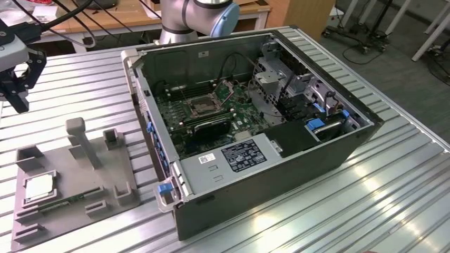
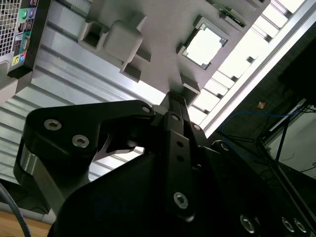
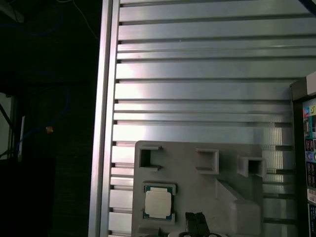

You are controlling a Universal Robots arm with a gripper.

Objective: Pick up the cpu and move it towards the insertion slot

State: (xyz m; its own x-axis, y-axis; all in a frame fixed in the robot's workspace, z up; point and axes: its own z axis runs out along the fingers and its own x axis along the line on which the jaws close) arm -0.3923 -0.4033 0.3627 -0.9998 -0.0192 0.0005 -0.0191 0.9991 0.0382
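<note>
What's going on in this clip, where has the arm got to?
A single robot arm is working beside an open computer case. Its gripper hangs above the table at the exterior view's left, carrying nothing. The cpu lies in its recess on the gray holder, not yet picked up; both wrist views look down on it. The insertion slot sits on the board inside the case.

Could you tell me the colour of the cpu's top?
Silvery cpu, clearest in the first wrist view.
</note>
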